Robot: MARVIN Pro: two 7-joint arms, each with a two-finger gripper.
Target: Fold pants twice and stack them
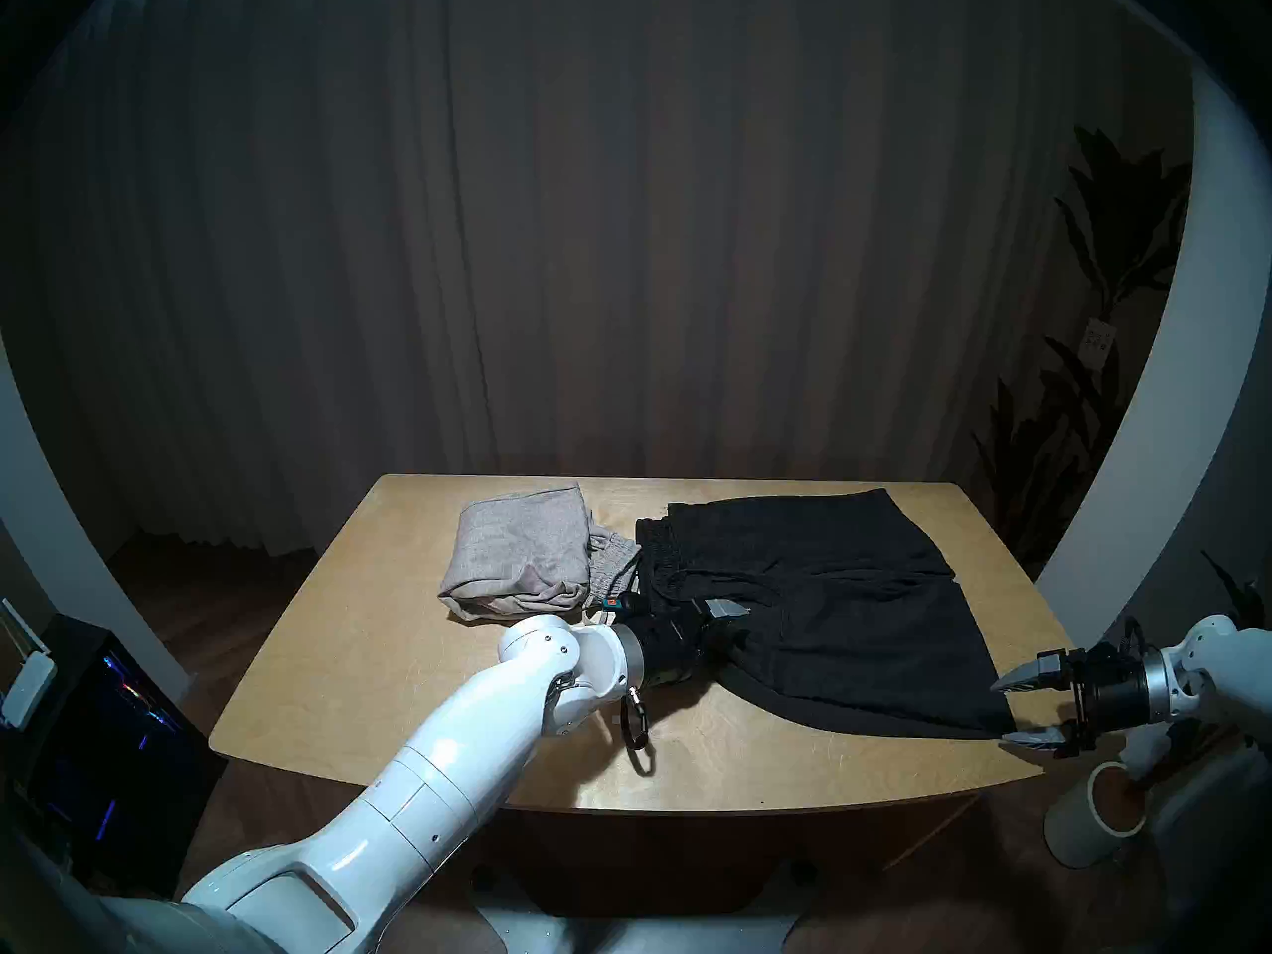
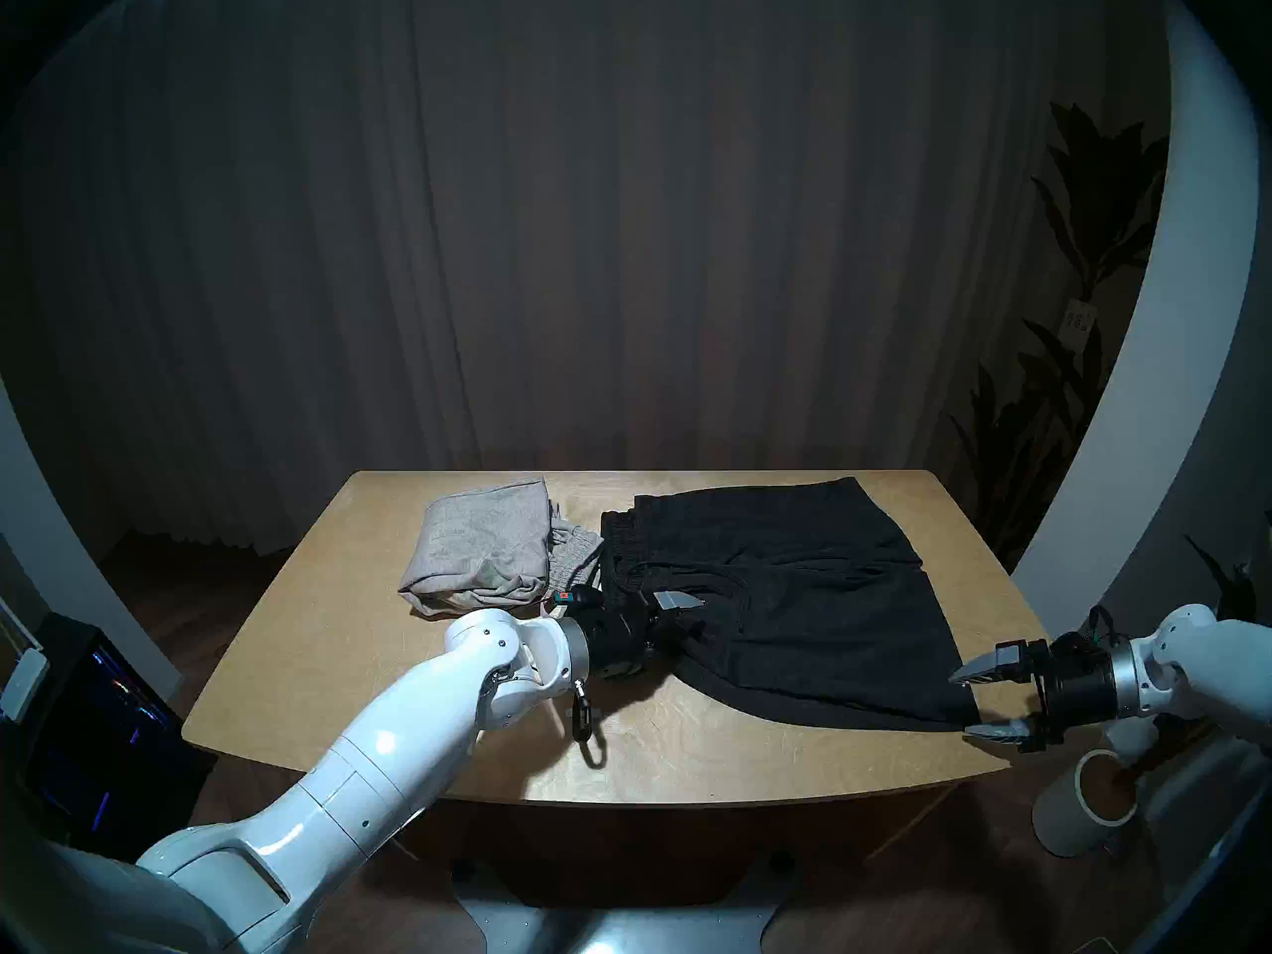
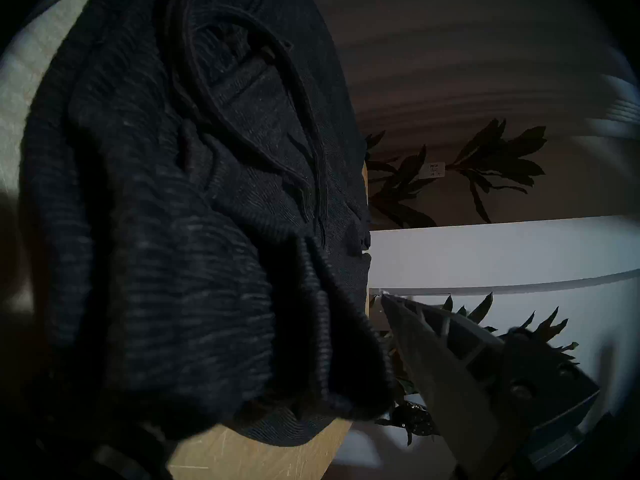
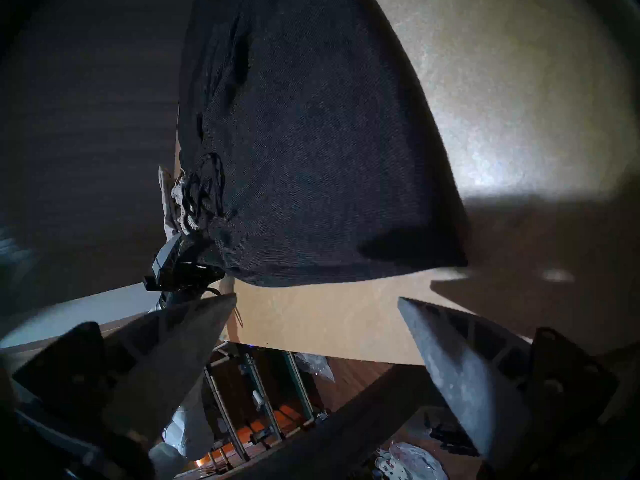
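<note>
I see the left gripper (image 1: 724, 622) on the black pants' (image 1: 846, 608) waistband, spread on the bench (image 1: 413, 656); looks clamped, one finger hidden. Right gripper (image 1: 1019, 712) wide open, empty, at their near-right corner. Grey pants (image 1: 523, 553) folded, far left

Glossy white arm (image 1: 427, 780) shells, silver wrist rings, black gripper housings, grey ribbed tapered fingers (image 1: 1025, 677).

Before you: wooden table (image 1: 427, 663) beneath both jaws | white plant pot below right jaws | plant (image 1: 1101, 257) beyond them | curtain (image 1: 619, 209) behind.
</note>
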